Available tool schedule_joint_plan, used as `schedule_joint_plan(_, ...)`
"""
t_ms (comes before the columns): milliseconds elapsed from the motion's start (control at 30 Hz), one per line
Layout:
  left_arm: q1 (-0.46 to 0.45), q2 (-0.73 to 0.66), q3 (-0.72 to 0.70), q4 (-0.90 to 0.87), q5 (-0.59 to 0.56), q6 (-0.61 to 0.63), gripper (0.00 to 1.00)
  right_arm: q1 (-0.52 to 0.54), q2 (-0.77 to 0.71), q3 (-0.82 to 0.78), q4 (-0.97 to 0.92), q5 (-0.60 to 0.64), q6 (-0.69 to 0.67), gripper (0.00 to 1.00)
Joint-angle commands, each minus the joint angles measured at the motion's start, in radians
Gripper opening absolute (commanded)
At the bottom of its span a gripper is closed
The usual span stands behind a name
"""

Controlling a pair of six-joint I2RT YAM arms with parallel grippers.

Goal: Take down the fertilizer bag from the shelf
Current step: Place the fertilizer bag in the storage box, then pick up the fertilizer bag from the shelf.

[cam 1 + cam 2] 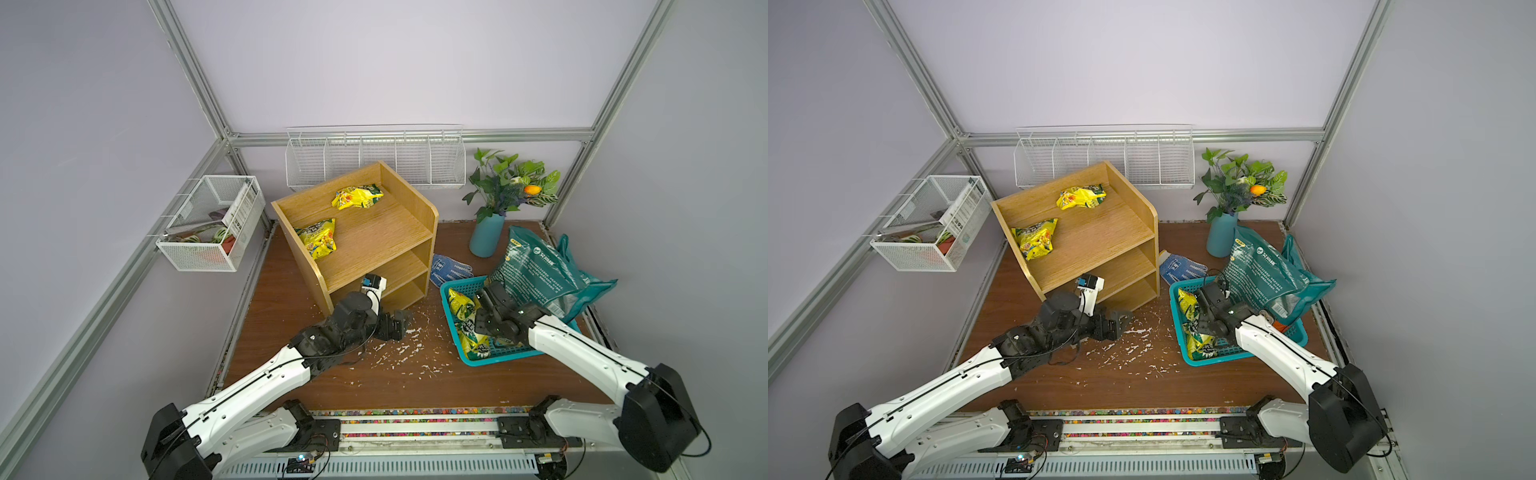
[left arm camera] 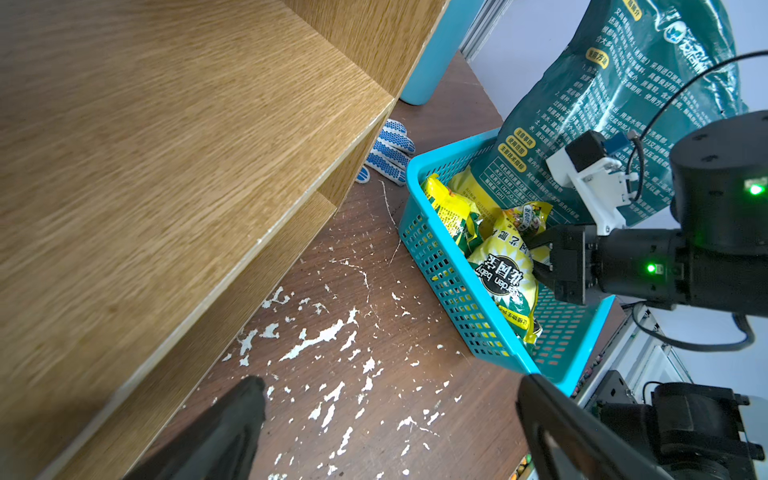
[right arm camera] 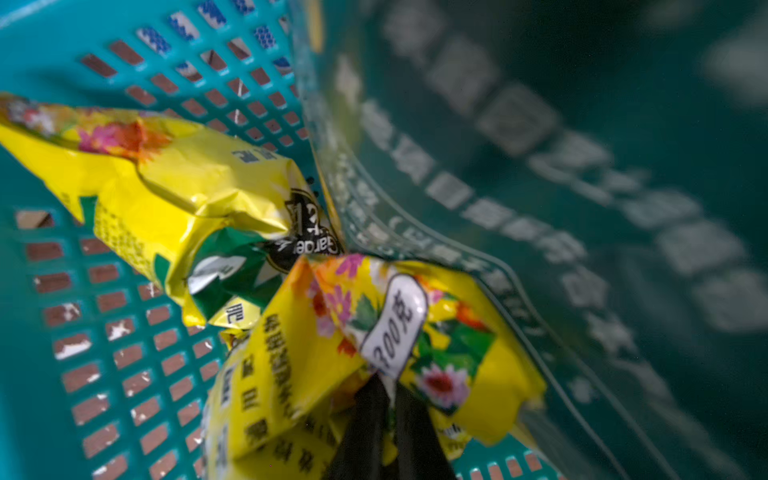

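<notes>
Your light oak three-tier wooden shelf carries two crumpled yellow fertilizer bags on its top tier, so the job looks unfinished. The teal perforated plastic basket holds two more and is likely the drop-off. Your right gripper sits with narrow jaws at the edge of one basket bag; you cannot tell whether it is gripping or letting go. Your left gripper hangs spread and empty by the shelf's foot, probably awaiting its turn.

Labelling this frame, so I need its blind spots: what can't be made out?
Shelf lower tiers: both top views, mostly hidden under its top board.
Right end effector grip on the yellow bag: right wrist view, fingers cut by the edge.
Teal bag print: right wrist view, blurred.
</notes>
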Motion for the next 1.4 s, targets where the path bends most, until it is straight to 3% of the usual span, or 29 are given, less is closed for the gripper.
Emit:
schedule_joint_plan(0,0.003,-0.014,-0.010,0.000,-0.012,0.000,0.99,0.005,0.043,-0.006,-0.161,-0.116,-0.028,0.23)
schedule_joint_plan(200,0.004,-0.006,-0.001,0.002,-0.016,0.008,0.99,0.020,-0.097,0.205,-0.278,-0.045,-0.103,0.48)
schedule_joint_plan(433,0.004,-0.009,0.051,-0.018,-0.001,0.016,0.99,0.138,-0.088,0.457,-0.309,0.003,-0.127,0.53)
schedule_joint_plan(667,0.004,-0.034,0.079,-0.040,-0.011,0.031,0.99,0.290,0.094,0.777,-0.200,-0.073,-0.232,0.56)
schedule_joint_plan(900,0.004,-0.075,0.005,-0.083,-0.002,-0.008,0.99,0.345,0.302,1.013,0.004,-0.244,-0.288,0.67)
schedule_joint_plan(1200,0.004,-0.216,-0.097,-0.142,-0.028,-0.040,0.99,0.431,0.634,1.425,-0.028,-0.359,-0.340,0.70)
schedule_joint_plan(1367,0.004,-0.219,-0.100,-0.136,-0.030,-0.039,0.99,0.447,0.750,1.558,-0.015,-0.385,-0.320,0.69)
